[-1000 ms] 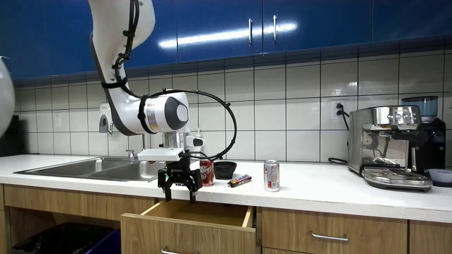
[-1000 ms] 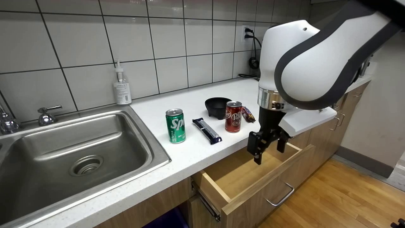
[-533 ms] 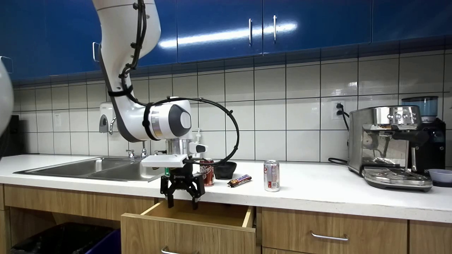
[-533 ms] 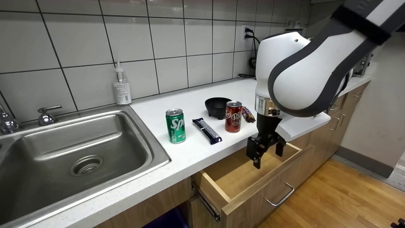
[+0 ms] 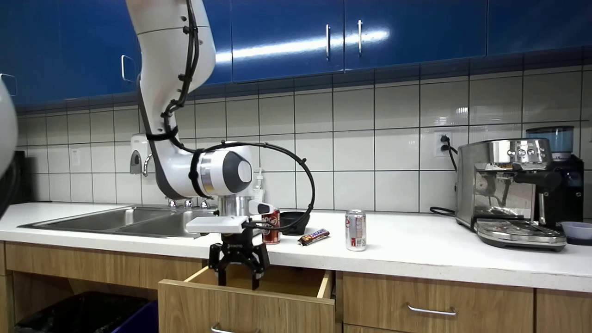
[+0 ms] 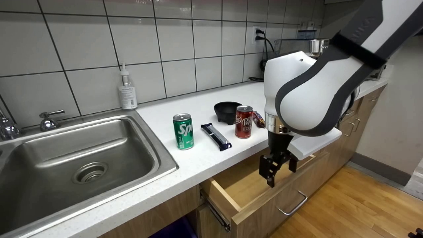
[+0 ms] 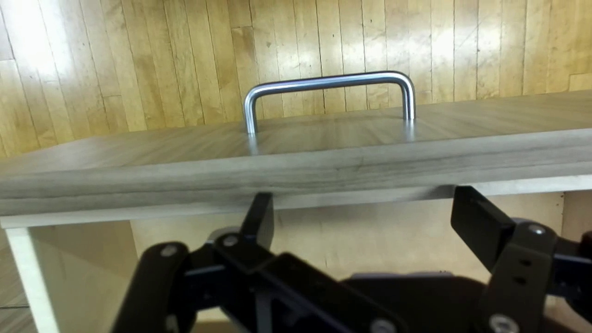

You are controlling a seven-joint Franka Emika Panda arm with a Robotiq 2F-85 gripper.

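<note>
In an exterior view, the sink lies to the left of the drawer. The drawer stands pulled out directly below the gripper, whose fingers are spread wide apart over its opening, close behind its front panel. The front panel is brown wood grain with a silver bar handle; the inner walls are paler wood. To the drawer's right, up on the counter, a silver can stands upright.

A green can stands near the sink.
</note>
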